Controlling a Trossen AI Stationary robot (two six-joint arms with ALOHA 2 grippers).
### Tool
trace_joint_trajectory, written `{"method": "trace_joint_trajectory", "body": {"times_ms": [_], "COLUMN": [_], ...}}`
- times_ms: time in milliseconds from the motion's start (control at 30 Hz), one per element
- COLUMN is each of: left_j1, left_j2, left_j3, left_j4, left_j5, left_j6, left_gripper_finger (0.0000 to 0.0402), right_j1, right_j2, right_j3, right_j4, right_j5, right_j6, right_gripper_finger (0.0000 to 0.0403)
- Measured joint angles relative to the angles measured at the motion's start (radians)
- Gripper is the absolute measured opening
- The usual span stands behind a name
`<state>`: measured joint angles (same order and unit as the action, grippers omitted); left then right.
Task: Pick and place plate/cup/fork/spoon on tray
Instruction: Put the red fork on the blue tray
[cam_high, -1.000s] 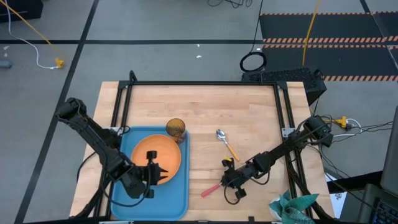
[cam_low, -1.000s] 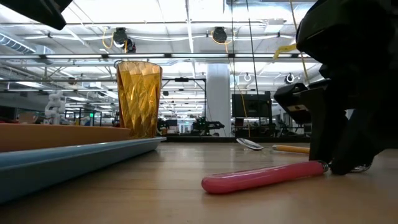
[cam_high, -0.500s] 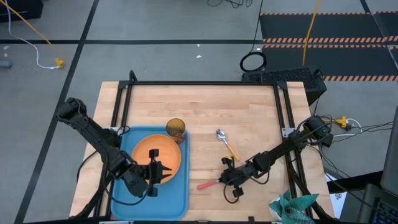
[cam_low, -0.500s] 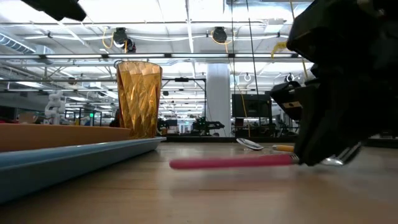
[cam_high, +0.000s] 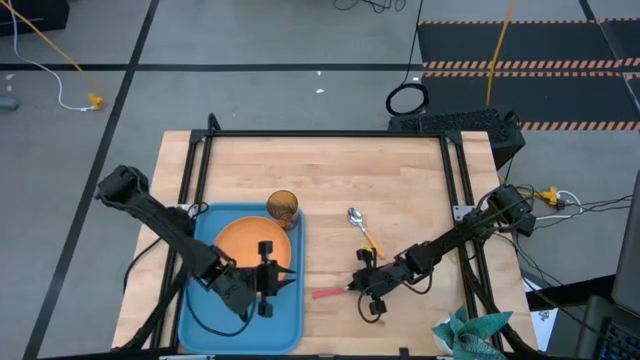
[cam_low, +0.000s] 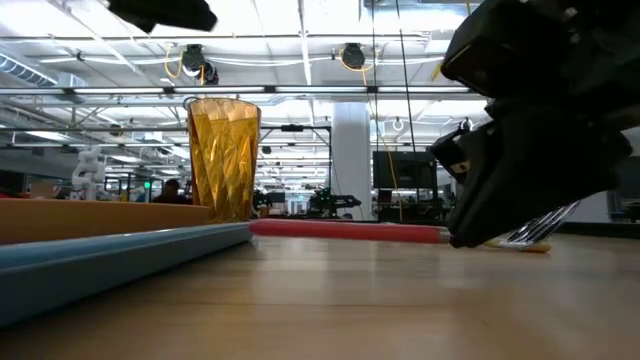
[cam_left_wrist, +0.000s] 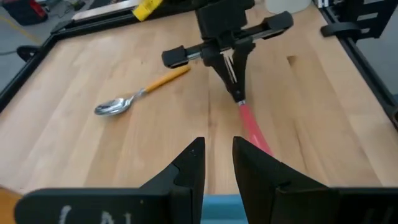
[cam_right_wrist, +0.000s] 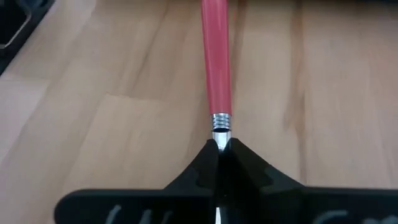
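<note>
A: Where is the fork (cam_high: 330, 292) held?

B: It is clamped at the tine end by the right gripper (cam_high: 357, 287), lifted off the counter (cam_high: 400, 180); its handle is pointed at the tray (cam_high: 290, 325).

A: And the left gripper (cam_high: 283, 281)?

B: It is held over the tray's right edge, fingers slightly apart, faced toward the handle tip.

A light wooden table (cam_high: 400, 180) edged by a black frame (cam_high: 320, 134) stands on grey floor, with a teal cloth (cam_high: 470, 332) on its near right corner and a yellow cable (cam_high: 45, 45) well beyond it.
</note>
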<state>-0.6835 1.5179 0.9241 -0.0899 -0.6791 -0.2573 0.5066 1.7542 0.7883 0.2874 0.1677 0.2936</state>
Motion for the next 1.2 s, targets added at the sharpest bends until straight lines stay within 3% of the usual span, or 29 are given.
{"method": "trace_joint_trajectory", "body": {"times_ms": [367,667,1000,1200], "left_j1": [0.063,0.07,0.113,0.134], "left_j2": [0.103,0.148,0.147,0.147], "left_j3": [0.0,0.0,0.0,0.002], "left_j4": [0.208,0.273,0.331,0.323], "left_j5": [0.212,0.229,0.243,0.285], "left_j6": [0.036,0.017,-0.015,-0.048], "left_gripper_finger": [0.0086,0.0091,0.021,0.0231], "right_j1": [-0.004,-0.007,-0.024,-0.024], "right_j2": [-0.001,-0.001,-0.001,-0.001], "right_j3": [0.001,0.002,0.002,0.004], "right_j4": [0.127,0.187,0.202,0.217], "right_j5": [0.072,0.123,0.124,0.126], "right_j6": [0.007,-0.003,-0.002,-0.008], "right_gripper_finger": [0.0008,0.0008,0.0008,0.0009]}}
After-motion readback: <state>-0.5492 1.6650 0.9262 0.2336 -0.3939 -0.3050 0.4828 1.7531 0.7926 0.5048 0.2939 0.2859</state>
